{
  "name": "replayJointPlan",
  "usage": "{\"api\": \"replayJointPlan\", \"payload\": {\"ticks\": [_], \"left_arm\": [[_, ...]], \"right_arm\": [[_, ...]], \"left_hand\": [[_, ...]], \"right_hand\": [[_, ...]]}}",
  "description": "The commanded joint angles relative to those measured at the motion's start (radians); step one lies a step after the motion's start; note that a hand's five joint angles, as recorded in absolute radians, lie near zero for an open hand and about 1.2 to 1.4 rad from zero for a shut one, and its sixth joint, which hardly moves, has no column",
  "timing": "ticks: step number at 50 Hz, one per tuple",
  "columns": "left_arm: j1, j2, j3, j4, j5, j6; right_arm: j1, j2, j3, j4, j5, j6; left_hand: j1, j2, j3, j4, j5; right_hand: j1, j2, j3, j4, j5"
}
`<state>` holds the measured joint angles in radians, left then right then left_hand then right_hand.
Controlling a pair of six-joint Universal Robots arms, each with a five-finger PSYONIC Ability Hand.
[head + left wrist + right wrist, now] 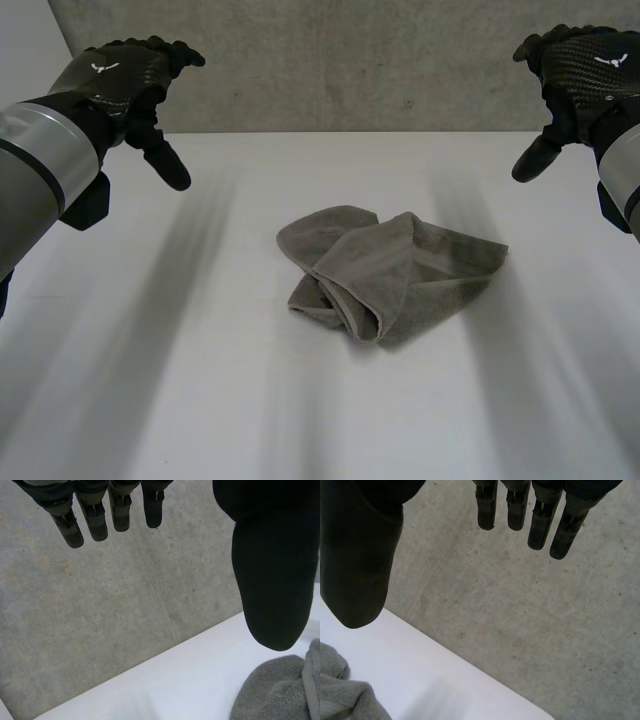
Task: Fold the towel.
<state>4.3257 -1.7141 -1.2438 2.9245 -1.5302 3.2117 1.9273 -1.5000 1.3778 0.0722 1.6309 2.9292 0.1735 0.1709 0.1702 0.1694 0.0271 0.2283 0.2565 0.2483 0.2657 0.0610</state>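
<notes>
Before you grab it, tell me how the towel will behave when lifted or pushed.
The towel lies crumpled in soft folds, so it will probably droop from wherever it is held. Its fuzzy pile looks grippy, unlikely to slip. Pushed on the smooth table, it would likely bunch, not roll.

The towel lies on the table, near the middle and a bit toward the right edge. The left hand hangs in the air over the far left corner, and the right hand over the far right corner, both well apart from the towel. A wall stands behind the table's far edge.
</notes>
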Motion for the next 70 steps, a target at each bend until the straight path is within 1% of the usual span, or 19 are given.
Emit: {"api": "replayJointPlan", "payload": {"ticks": [1,9,11,12,13,14,16,19,21,29,38,40,41,43,48,50,54,61,70], "left_arm": [[-0.003,-0.001,0.001,0.002,-0.002,0.0],[-0.004,0.011,-0.012,0.007,0.005,-0.004],[-0.004,0.013,-0.013,0.008,0.005,-0.004],[-0.004,0.013,-0.013,0.008,0.005,-0.004],[-0.004,0.013,-0.011,0.01,0.005,-0.004],[-0.004,0.013,-0.008,0.013,0.007,-0.004],[-0.004,0.013,-0.005,0.018,0.007,-0.006],[-0.004,0.014,-0.008,0.033,0.005,-0.007],[-0.004,0.014,-0.011,0.038,0.005,-0.007],[-0.004,0.014,-0.02,0.044,0.007,-0.007],[-0.008,-0.005,-0.06,0.117,0.01,0.0],[-0.012,-0.012,-0.075,0.145,0.012,0.003],[-0.015,-0.027,-0.088,0.169,0.015,0.005],[-0.018,-0.039,-0.095,0.189,0.016,0.005],[-0.024,-0.096,-0.111,0.241,0.019,0.007],[-0.027,-0.117,-0.111,0.255,0.021,0.005],[-0.043,-0.198,-0.114,0.297,0.042,0.004],[-0.044,-0.265,-0.141,0.357,0.081,-0.009],[-0.083,-0.28,-0.21,0.494,0.09,-0.128]], "right_arm": [[-0.007,0.009,-0.005,0.011,-0.006,0.005],[0.004,0.026,0.0,0.0,-0.049,-0.019],[0.01,0.061,-0.006,-0.005,-0.139,-0.098],[0.01,0.061,-0.006,-0.005,-0.14,-0.099],[0.012,0.091,-0.011,0.006,-0.207,-0.175],[0.012,0.092,-0.011,0.006,-0.207,-0.176],[0.022,0.154,-0.019,0.008,-0.322,-0.347],[0.073,0.232,-0.051,0.009,-0.362,-0.488],[0.142,0.341,-0.116,0.014,-0.367,-0.595],[0.19,0.605,-0.314,0.102,-0.384,-0.769],[0.214,0.845,-0.531,0.199,-0.35,-0.808],[0.216,0.871,-0.568,0.219,-0.315,-0.811],[0.216,0.871,-0.568,0.219,-0.315,-0.811],[0.217,0.827,-0.591,0.215,-0.292,-0.788],[0.223,0.624,-0.572,0.17,-0.287,-0.611],[0.213,0.491,-0.528,0.134,-0.286,-0.428],[0.207,0.387,-0.487,0.124,-0.279,-0.317],[0.168,0.196,-0.281,0.179,-0.241,-0.291],[0.174,0.095,-0.076,0.164,-0.305,-0.283]], "left_hand": [[0.005,0.007,0.008,0.009,-0.023],[0.005,0.007,0.008,0.009,-0.023],[0.005,0.007,0.008,0.009,-0.023],[0.005,0.007,0.008,0.009,-0.023],[0.005,0.007,0.008,0.009,-0.023],[0.005,0.007,0.008,0.009,-0.023],[0.005,0.007,0.008,0.009,-0.023],[0.005,0.007,0.008,0.009,-0.023],[0.005,0.007,0.008,0.009,-0.023],[0.005,0.007,0.008,0.009,-0.023],[0.005,0.007,0.008,0.009,-0.023],[0.008,0.01,0.011,0.012,-0.02],[0.008,0.01,0.011,0.012,-0.02],[0.008,0.01,0.011,0.012,-0.02],[0.014,0.016,0.017,0.018,-0.015],[0.014,0.016,0.017,0.018,-0.015],[0.016,0.019,0.02,0.021,-0.012],[0.016,0.019,0.02,0.021,-0.012],[0.019,0.022,0.023,0.024,-0.009]], "right_hand": [[-0.054,-0.082,-0.074,-0.091,-0.061],[-0.054,-0.082,-0.074,-0.091,-0.061],[-0.054,-0.082,-0.074,-0.091,-0.061],[-0.054,-0.082,-0.074,-0.091,-0.061],[-0.054,-0.082,-0.074,-0.091,-0.061],[-0.054,-0.082,-0.074,-0.091,-0.061],[-0.054,-0.082,-0.074,-0.091,-0.061],[-0.054,-0.082,-0.074,-0.091,-0.061],[-0.054,-0.082,-0.074,-0.091,-0.061],[-0.054,-0.082,-0.074,-0.091,-0.061],[-0.054,-0.082,-0.074,-0.091,-0.061],[0.432,0.404,0.412,0.394,0.425],[0.435,0.407,0.415,0.398,0.428],[1.165,1.137,1.145,1.127,1.158],[1.168,1.14,1.148,1.131,1.161],[1.168,1.14,1.148,1.131,1.161],[1.168,1.14,1.148,1.131,1.161],[1.168,1.14,1.148,1.131,1.161],[1.168,1.14,1.148,1.131,1.161]]}}
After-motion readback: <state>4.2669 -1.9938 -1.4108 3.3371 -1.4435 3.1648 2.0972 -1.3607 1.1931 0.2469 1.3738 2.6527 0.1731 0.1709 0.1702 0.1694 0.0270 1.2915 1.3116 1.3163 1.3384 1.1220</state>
